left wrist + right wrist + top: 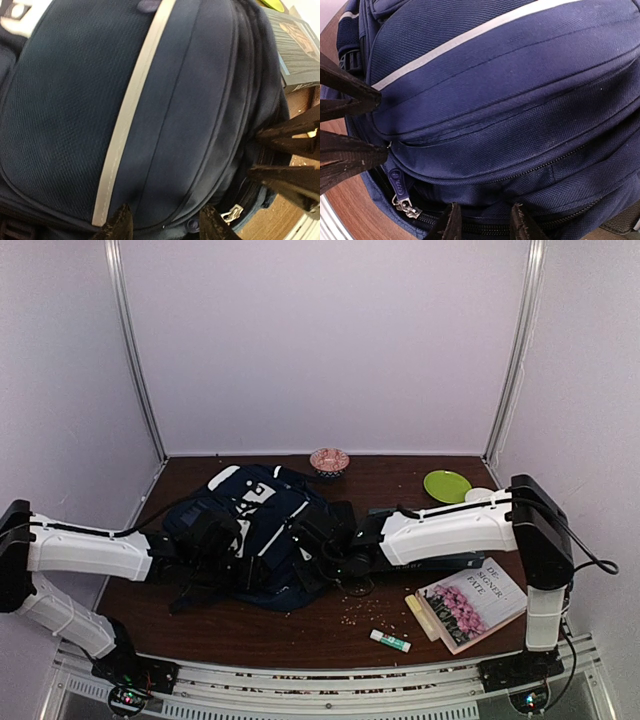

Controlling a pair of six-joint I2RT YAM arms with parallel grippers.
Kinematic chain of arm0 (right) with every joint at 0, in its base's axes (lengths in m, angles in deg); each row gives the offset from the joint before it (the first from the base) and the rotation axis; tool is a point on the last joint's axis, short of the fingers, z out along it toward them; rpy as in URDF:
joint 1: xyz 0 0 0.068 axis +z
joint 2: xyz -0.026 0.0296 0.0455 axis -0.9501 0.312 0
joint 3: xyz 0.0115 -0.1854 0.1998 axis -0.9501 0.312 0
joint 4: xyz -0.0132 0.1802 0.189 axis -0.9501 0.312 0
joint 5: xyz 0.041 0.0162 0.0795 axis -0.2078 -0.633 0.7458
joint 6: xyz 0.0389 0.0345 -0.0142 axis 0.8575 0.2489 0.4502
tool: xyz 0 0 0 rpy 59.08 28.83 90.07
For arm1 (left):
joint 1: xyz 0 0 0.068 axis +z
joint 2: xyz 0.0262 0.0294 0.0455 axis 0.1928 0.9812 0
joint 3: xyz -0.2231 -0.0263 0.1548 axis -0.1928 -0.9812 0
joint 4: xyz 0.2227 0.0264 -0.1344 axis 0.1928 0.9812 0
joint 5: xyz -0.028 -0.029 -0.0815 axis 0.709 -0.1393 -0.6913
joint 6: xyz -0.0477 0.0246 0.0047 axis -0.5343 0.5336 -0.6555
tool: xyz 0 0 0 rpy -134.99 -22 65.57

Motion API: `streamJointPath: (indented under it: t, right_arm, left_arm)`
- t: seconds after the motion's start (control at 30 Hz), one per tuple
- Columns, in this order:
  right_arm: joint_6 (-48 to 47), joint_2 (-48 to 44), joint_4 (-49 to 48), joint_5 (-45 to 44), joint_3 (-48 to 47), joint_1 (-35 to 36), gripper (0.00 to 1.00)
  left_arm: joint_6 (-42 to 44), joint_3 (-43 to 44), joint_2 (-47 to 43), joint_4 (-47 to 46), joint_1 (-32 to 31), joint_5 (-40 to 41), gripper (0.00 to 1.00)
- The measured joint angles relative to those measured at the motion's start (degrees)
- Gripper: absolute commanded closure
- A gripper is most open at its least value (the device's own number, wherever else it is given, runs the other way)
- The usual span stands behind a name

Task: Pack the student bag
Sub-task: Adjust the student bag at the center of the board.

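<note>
The student bag [262,502], navy with white stripes, lies in the middle of the table and fills both wrist views [165,100] [520,75]. My left gripper [228,543] [165,227] comes in from the left and stands open, its fingertips [117,225] wide apart against the front panel's lower seam. My right gripper [326,540] [485,225] comes in from the right and stands open over the bag's fabric by a zip. A metal zip pull [402,204] [231,214] hangs at the bag's near edge. Each wrist view shows the other gripper's dark fingers [287,177] [350,160] at the bag's rim.
A book with pink flowers on its cover [470,605] lies at the front right, a glue stick [390,641] just left of it. A green plate [447,485] and a pink bowl [329,460] stand at the back. Crumbs [355,595] lie scattered near the bag.
</note>
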Motion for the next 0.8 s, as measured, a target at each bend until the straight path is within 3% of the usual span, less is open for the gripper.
streamJointPath:
  t: [0.27,0.53,0.8]
  right_arm:
    - [2.99,-1.42,-5.57,0.98,4.09,-0.59,0.64]
    - [5.53,-4.35,-10.75,3.52,9.16,-1.42,0.62]
    - [6.8,-5.14,-12.57,4.26,10.6,-1.57,0.6]
  left_arm:
    - [7.56,8.72,3.91,6.21,-3.21,7.98,0.17]
    - [10.69,9.42,7.39,11.82,-4.11,13.44,0.16]
    - [11.47,11.72,11.8,12.59,-4.13,13.99,0.15]
